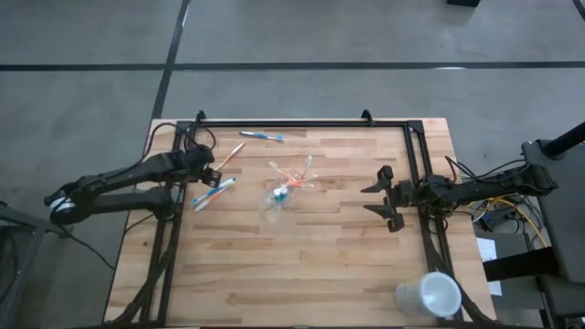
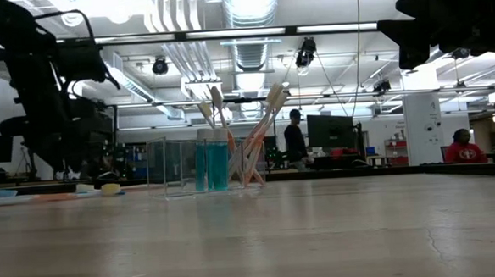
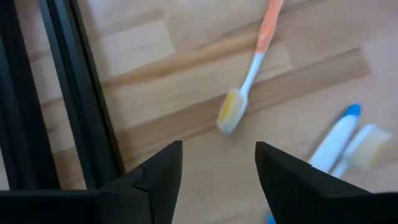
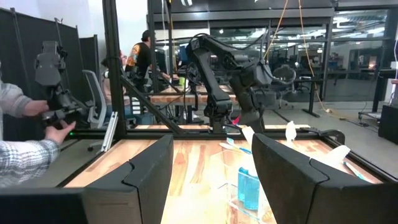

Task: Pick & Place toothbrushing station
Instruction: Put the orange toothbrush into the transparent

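A small clear plastic cup [image 1: 278,195] stands mid-table. Two blue tubes [image 2: 211,162] and several toothbrushes [image 2: 260,134] stand in it, leaning outward. Loose on the wood lie an orange-handled toothbrush [image 3: 249,74], a blue-and-white and an orange-and-white toothbrush side by side, and one more [image 1: 260,137] near the far edge. My left gripper [image 3: 217,177] hovers open, tipped down, just above the orange toothbrush's head [image 3: 229,111] and touching nothing; it shows in the high view [image 1: 211,170] at the table's left. My right gripper [image 1: 382,198] waits open at the right, pointing level toward the cup.
A black frame rail [image 3: 81,93] runs close beside my left gripper. A larger opaque white cup [image 1: 429,295] stands at the near right corner. The black frame [image 1: 302,123] borders the table's far, left and right sides. People show in the room beyond.
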Robot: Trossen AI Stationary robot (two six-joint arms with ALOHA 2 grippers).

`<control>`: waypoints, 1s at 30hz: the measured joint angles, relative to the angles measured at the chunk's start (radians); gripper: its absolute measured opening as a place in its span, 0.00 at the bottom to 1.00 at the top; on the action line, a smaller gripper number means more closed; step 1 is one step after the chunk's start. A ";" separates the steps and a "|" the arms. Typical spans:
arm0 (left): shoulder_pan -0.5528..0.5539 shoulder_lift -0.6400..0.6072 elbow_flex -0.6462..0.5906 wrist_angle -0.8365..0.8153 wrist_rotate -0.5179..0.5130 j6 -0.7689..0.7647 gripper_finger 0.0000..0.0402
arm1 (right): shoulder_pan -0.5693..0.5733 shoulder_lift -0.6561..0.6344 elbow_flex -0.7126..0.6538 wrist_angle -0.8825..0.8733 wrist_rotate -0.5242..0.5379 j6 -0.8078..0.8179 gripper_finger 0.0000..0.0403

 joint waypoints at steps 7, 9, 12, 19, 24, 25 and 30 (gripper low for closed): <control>0.000 0.024 -0.061 0.114 -0.026 0.011 0.51 | 0.000 0.001 0.000 0.000 0.000 0.001 0.53; 0.000 0.030 -0.076 0.159 -0.033 0.021 0.51 | 0.000 0.001 0.000 0.000 0.000 0.000 0.53; 0.000 0.042 -0.103 0.212 -0.037 0.016 0.51 | 0.000 0.001 0.000 0.000 0.000 0.000 0.53; -0.001 0.095 -0.122 0.247 -0.002 0.001 0.51 | 0.000 0.001 0.000 0.000 0.000 0.001 0.53; -0.001 0.139 -0.153 0.338 -0.011 -0.022 0.51 | 0.000 0.000 0.000 0.000 0.000 0.001 0.53; -0.001 0.147 -0.164 0.363 -0.009 -0.035 0.51 | 0.000 0.001 0.000 0.000 0.000 0.000 0.53; 0.000 0.179 -0.206 0.451 0.010 -0.050 0.47 | 0.000 0.000 0.000 0.000 0.000 0.000 0.53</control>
